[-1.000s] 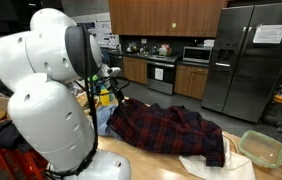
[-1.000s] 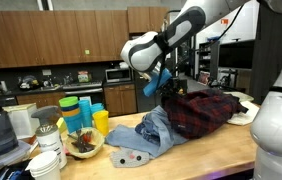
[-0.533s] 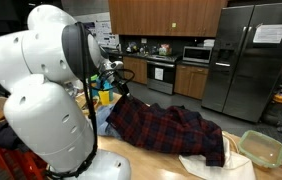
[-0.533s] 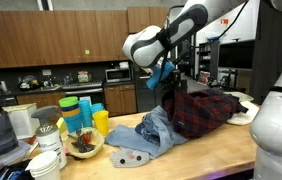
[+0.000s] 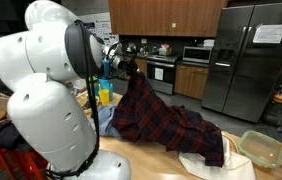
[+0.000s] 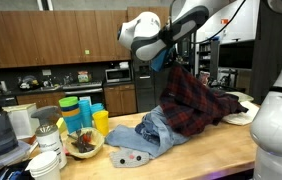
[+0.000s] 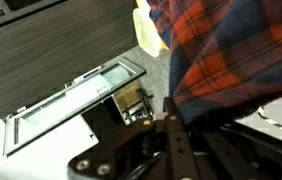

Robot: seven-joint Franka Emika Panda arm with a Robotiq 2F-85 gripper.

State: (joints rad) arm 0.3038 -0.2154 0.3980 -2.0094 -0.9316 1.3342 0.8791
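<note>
Red plaid shirt [image 5: 156,115], one end held high, rest draped downward

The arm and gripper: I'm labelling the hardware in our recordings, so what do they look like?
The arm is built of fat, rounded, glossy white shells, with black bands where the segments meet; both exterior views show this. The gripper is black, and the wrist view shows slim bar-like linkages with small bolts. No markings or lettering can be made out.
</note>
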